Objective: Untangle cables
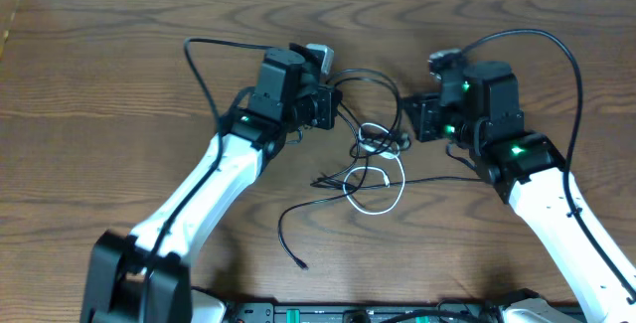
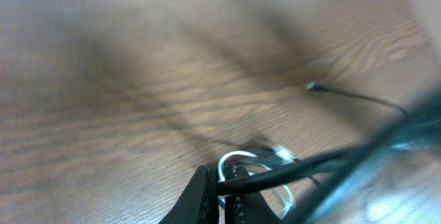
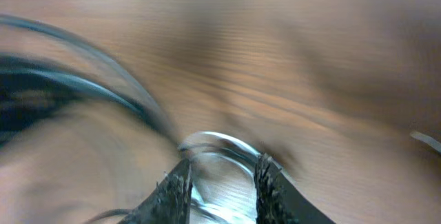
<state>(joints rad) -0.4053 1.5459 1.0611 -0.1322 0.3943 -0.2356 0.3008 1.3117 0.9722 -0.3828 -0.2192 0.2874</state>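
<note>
Dark-grained wooden table (image 1: 119,84) is filling every view. The left arm (image 1: 214,179) and right arm (image 1: 556,194) are reaching in from the near edge, facing each other across a knot of cables (image 1: 373,159). The left gripper (image 2: 222,195) is pinching a black cable (image 2: 289,172) between nearly closed fingers, the cord running off to its right. The right gripper (image 3: 222,165) is standing with fingers spread apart, gripping nothing, though that view is blurred. The white cable (image 1: 376,210) is looping on the table between the two grippers, just ahead of the right fingertips. One black plug end (image 1: 301,263) is lying well apart from both, nearer the arm bases.
</note>
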